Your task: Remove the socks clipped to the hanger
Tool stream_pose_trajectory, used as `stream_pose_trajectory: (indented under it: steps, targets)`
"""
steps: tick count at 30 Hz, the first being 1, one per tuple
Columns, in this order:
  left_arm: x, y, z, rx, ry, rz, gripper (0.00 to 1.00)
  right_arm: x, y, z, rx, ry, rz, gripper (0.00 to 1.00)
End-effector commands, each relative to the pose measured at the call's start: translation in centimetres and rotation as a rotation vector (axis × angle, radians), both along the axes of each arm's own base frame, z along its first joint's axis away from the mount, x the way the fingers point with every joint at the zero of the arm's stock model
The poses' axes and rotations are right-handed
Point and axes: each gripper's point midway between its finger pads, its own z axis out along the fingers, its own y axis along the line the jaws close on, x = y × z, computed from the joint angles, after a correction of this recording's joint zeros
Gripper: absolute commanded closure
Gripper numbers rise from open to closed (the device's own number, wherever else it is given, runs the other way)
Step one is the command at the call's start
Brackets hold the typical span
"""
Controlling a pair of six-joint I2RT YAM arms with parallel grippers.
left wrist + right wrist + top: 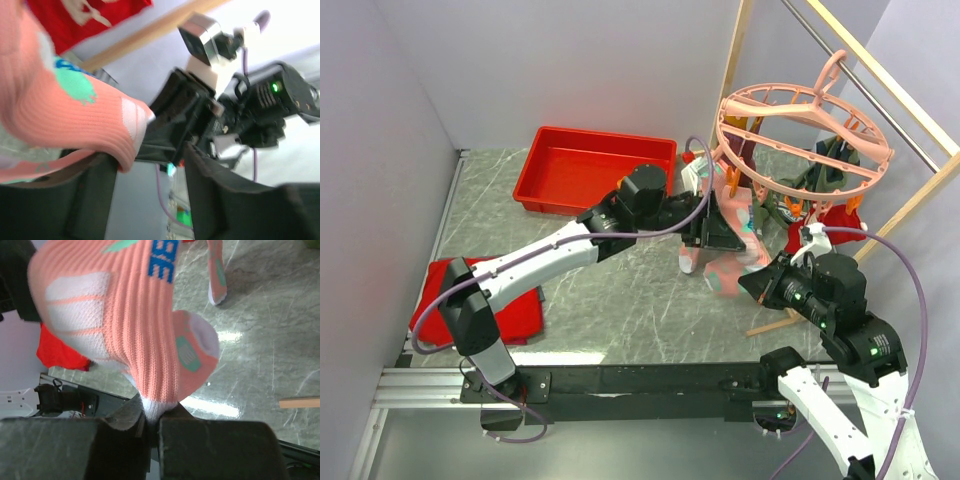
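The round pink hanger (805, 125) hangs from the rail at the back right. Olive (817, 178) and red (833, 215) socks are clipped under it. My right gripper (763, 284) is shut on the white edge of a pink sock with mint patches (145, 335). That sock (733, 268) stretches between the two grippers. My left gripper (722, 237) is open, and the sock (60, 115) drapes over the tip of its left finger (90, 195). A second pink sock (217, 275) hangs behind.
A red tray (545, 182) sits at the back left. A flat red cloth (525, 310) lies at the near left beside the left arm. A wooden-framed rail (880, 75) stands at the right, and its wooden foot (775, 325) lies on the marble table (620, 300).
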Motion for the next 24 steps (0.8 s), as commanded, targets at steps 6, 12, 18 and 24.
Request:
stream_pose_trajectory:
  steps: [6, 12, 18, 24]
  targets:
    - [6.2, 2.8, 4.3, 0.089, -0.208, 0.317, 0.33, 0.2, 0.2, 0.0, 0.010, -0.001, 0.004, 1.00]
    - [9.8, 3.0, 6.1, 0.082, -0.264, 0.389, 0.31, 0.0, 0.6, 0.0, 0.018, 0.004, 0.027, 1.00]
    - [11.0, 1.5, 7.0, 0.031, -0.299, 0.385, 0.32, -0.1, 0.6, 0.4, 0.017, -0.009, 0.034, 1.00]
    - [11.6, 0.5, 6.8, 0.015, -0.330, 0.368, 0.39, 0.0, 0.5, 0.5, 0.010, -0.014, 0.032, 1.00]
